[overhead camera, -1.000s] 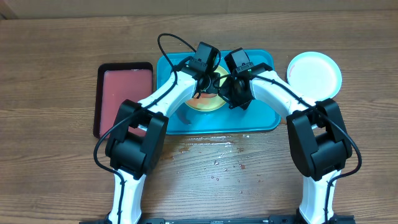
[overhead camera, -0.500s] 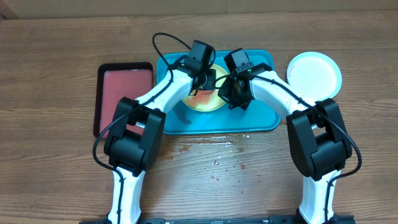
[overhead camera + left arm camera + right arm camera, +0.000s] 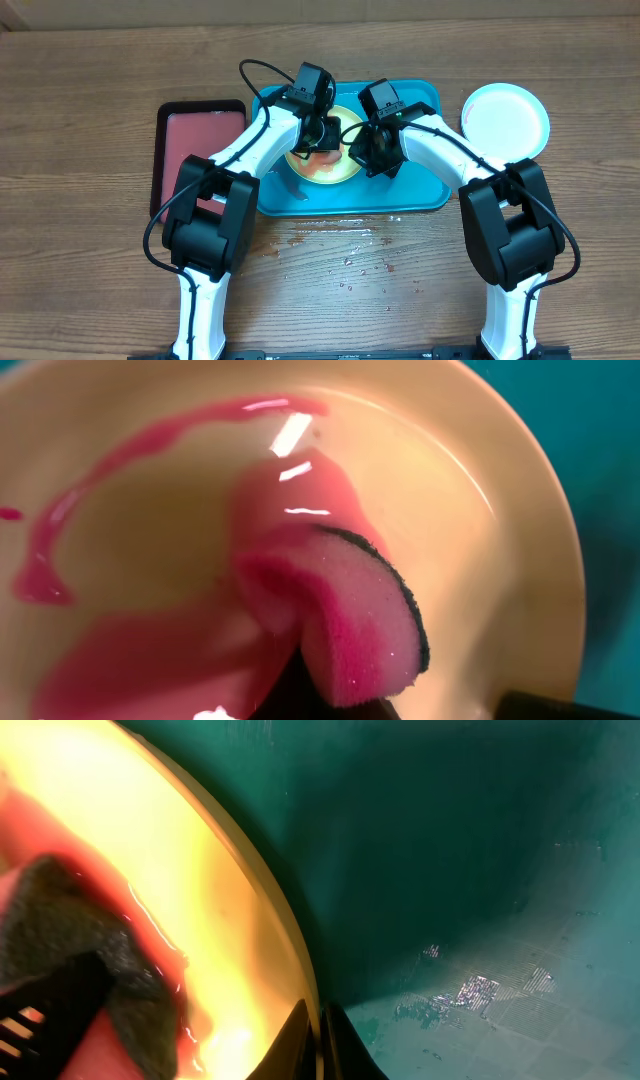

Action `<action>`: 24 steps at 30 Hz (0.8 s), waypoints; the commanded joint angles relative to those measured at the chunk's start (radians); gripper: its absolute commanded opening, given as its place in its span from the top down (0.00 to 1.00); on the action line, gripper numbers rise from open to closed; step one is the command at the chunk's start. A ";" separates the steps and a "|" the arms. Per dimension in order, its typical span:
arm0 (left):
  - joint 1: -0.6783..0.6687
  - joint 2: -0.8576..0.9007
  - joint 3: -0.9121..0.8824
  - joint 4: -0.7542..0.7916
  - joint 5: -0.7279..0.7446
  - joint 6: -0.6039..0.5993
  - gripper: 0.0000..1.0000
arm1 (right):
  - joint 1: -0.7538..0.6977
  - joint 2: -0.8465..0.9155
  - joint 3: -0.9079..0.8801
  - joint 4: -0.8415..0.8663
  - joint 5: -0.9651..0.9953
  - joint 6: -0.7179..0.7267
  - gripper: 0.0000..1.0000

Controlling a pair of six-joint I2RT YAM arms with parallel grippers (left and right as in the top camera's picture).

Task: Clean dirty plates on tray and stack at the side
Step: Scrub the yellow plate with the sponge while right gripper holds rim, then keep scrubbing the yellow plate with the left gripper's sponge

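A yellow-green plate [image 3: 325, 165] smeared with red sauce lies in the turquoise tray [image 3: 425, 185]. My left gripper [image 3: 318, 132] is shut on a pink sponge [image 3: 345, 625] with a dark scouring side. The sponge presses on the plate's wet inside [image 3: 480, 510], among red streaks [image 3: 110, 660]. My right gripper [image 3: 318, 1042] is shut on the plate's right rim [image 3: 285, 935], one finger on each side of the edge, and sits at the plate's right in the overhead view [image 3: 362, 150]. In the right wrist view the sponge [image 3: 70, 945] shows dark at the left.
A light blue plate [image 3: 505, 118] with a white centre sits on the bare wood to the right of the tray. A black-rimmed tray [image 3: 198, 158] with a reddish inside lies on the left. Water and red drops [image 3: 345, 255] spot the table in front of the turquoise tray.
My left gripper has slid the sponge left and towards the front across the plate, uncovering more of its smeared middle. The right gripper has kept its hold on the rim.
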 commanded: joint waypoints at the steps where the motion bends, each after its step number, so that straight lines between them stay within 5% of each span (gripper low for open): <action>1: -0.045 0.041 -0.032 -0.030 0.081 0.018 0.96 | -0.001 -0.004 0.000 0.018 0.005 -0.003 0.96; 15: -0.042 0.045 -0.032 0.174 -0.069 0.014 0.96 | -0.001 -0.004 0.000 0.014 0.005 -0.003 0.96; 24: -0.003 0.045 -0.032 0.154 -0.242 0.015 0.96 | -0.001 -0.004 0.000 0.008 0.005 -0.003 0.96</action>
